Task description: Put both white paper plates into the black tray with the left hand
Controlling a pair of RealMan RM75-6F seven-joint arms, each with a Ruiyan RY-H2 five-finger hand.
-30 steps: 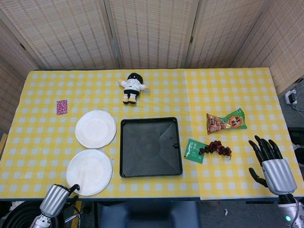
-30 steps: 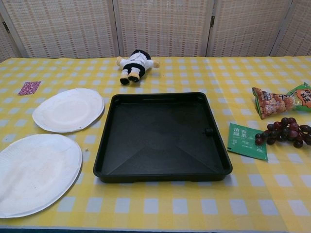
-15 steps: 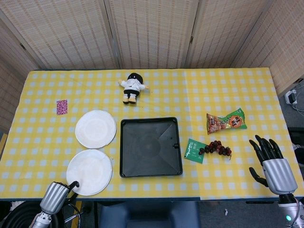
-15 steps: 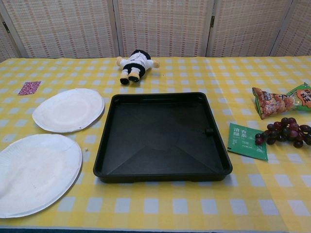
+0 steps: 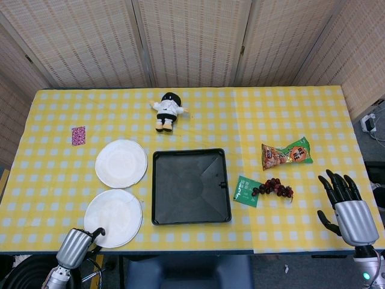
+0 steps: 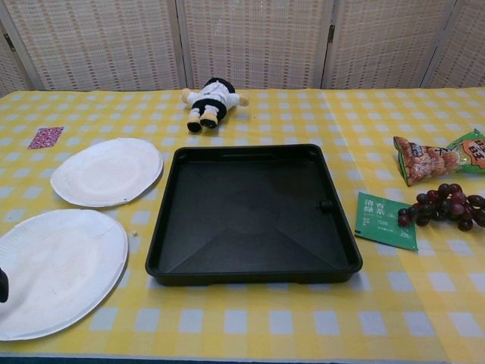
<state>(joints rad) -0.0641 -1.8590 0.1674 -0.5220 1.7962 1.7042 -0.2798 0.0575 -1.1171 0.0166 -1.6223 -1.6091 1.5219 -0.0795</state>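
Observation:
Two white paper plates lie left of the empty black tray. The far plate is beside the tray's far left corner, and the near plate is by the table's front edge. My left hand hangs at that front edge, just below the near plate, with one dark fingertip over the plate's rim. The chest view shows only that fingertip at its left border. The other fingers are hidden. My right hand hovers above the table's right front corner, fingers spread, holding nothing.
A small doll lies beyond the tray and a pink card at the far left. Right of the tray are a green packet, a bunch of dark grapes and a snack bag.
My left hand has crept forward to the near plate, and its fingertip now reaches the rim and shows in the chest view. The right hand has drifted slightly back.

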